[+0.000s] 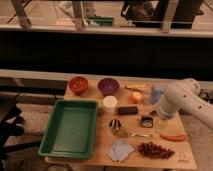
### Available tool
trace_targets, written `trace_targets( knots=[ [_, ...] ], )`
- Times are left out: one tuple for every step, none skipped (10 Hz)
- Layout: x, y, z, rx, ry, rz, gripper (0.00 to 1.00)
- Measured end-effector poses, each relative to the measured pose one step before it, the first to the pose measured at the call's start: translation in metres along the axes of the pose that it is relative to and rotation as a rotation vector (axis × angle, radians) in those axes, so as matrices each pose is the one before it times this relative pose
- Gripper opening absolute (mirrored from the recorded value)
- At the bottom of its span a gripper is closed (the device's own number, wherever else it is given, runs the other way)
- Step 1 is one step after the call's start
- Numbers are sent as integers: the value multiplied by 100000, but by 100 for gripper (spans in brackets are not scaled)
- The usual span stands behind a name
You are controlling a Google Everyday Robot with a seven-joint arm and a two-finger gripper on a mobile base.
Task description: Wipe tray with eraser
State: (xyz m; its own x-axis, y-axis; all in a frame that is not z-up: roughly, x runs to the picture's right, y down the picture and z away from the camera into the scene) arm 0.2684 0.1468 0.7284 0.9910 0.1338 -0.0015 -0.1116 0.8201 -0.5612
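One eraser (pixel 127 110) lies flat mid-surface (pixel 102 149), just right of the white cup (pixel 109 103), untouched. Tray (pixel 70 127) sits left of the cup, at the surface's left end. Gripper (pixel 161 116) hangs right of the eraser, near the black square (pixel 147 121), jaws released, holding nothing.

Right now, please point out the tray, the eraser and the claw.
tray (pixel 70 129): camera view, on its bare floor.
eraser (pixel 127 110): camera view, on the middle of its top.
claw (pixel 158 115): camera view, at the arm's lower end, right of the eraser.
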Motion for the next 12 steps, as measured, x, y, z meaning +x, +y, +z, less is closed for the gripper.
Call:
trace_targets(
  knots=[
    [-768,-749,-79,645,-606,-510,80],
    [-1273,-1445,46,890,-1547,-713,80],
    [-1234,-1514,219,529,-1066,-1242,80],
    [-1330,-1159,311,-49,-1592,-1493,80],
    [-1088,-734,316,-178,-1806,-1411,80],
    [-568,-288,225,-102,-1837,-922,80],
    [-689,-320,219,968,-2379,-1353,80],
    [-602,-113,138,854,-1410,-1018,80],
    [-939,-69,209,1012,-2001,-1570,80],
    [-865,60,251,906,-1627,-1747,80],
    [-475,24,182,372,-613,-863,80],
    [-710,-27,427,-141,-833,-1313,80]
  ],
)
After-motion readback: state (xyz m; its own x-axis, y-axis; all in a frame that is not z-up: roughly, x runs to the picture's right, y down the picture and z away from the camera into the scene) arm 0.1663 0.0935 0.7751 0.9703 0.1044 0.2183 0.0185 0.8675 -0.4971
